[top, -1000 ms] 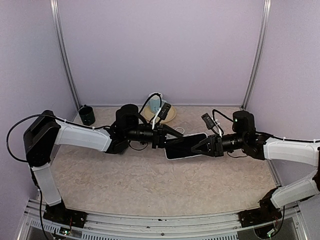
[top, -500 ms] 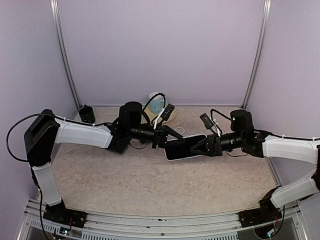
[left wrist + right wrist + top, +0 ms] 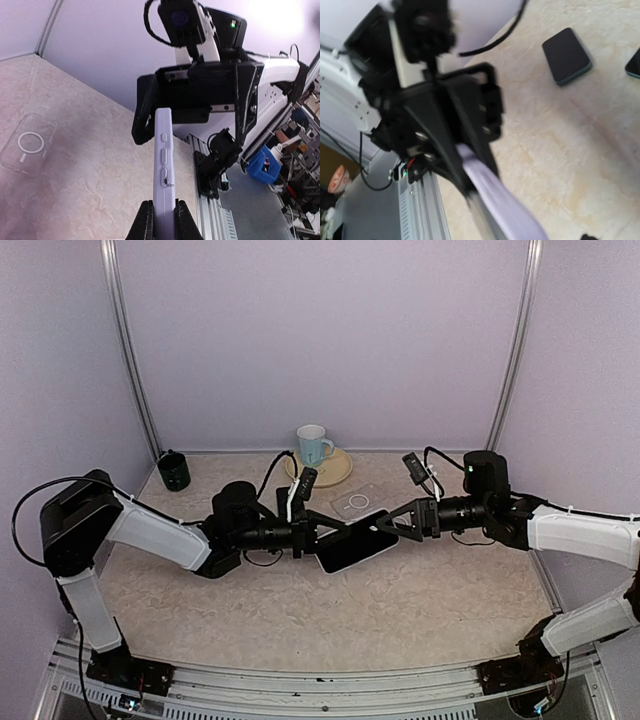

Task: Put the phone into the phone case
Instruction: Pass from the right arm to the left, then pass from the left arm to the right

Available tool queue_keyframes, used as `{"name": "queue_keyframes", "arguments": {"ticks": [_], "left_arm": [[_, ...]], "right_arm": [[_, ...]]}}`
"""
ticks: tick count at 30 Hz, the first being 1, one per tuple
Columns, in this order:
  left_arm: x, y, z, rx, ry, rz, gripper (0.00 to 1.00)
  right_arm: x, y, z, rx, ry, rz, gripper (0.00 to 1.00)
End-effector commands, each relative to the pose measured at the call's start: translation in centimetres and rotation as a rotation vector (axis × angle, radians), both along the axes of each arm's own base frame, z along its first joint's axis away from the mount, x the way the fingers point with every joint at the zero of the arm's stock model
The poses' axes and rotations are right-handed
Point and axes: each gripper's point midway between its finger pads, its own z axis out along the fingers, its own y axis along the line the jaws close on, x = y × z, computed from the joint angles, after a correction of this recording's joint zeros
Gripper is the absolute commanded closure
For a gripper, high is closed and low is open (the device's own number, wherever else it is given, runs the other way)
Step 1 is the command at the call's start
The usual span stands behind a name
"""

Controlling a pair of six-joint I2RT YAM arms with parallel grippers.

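Note:
The phone (image 3: 352, 550), dark-screened with a lavender rim, hangs above the middle of the table. My left gripper (image 3: 318, 537) is shut on its left end. In the left wrist view the phone's lavender edge (image 3: 164, 165) runs up from between my fingertips (image 3: 145, 222). My right gripper (image 3: 388, 525) stands open at the phone's right end, not gripping it; the right wrist view is blurred and shows the lavender edge (image 3: 505, 210). The clear phone case (image 3: 358, 503) with a white ring lies flat on the table behind the phone, and is also in the left wrist view (image 3: 27, 145).
A pale blue mug (image 3: 313, 445) on a yellow saucer stands at the back centre. A dark cup (image 3: 173, 470) sits at the back left. A dark flat slab (image 3: 566, 61) lies on the table in the right wrist view. A metal rail (image 3: 320, 680) runs along the near edge.
My right gripper has opened and let go of the phone. The left arm has drawn the phone left and nearer, uncovering the case and the mug.

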Motion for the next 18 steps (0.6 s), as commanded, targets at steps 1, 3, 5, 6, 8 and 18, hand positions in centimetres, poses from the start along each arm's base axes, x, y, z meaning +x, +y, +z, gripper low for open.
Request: {"name": "queue_keyframes", "arguments": {"ticks": [1,3,5,6,8,18], "left_arm": [[0.6,2.5,8.7,-0.286,-0.136,0.169,1.0],[0.7,3.3,9.0,-0.315,-0.142,0.235,1.0],[0.6,3.9,9.3,-0.337,-0.161,0.291,1.0],[0.4,4.2,9.6,-0.354,-0.171,0.314,1.0],[-0.1,4.6,10.1,-0.389,-0.189,0.345,1.0],[-1.6,5.9,10.3,-0.573,-0.147,0.476,1.0]], "right_arm": [[1.1,-0.6,0.4,0.012,0.018,-0.077,0.14],[1.6,-0.9,-0.1,0.009,0.044,-0.11,0.14],[1.8,-0.9,-0.3,0.019,0.064,-0.125,0.13],[1.7,-0.9,-0.2,0.031,0.076,-0.123,0.13],[1.6,-0.7,-0.2,0.05,0.099,-0.114,0.13],[0.1,0.7,2.2,0.166,0.041,-0.038,0.2]]}}
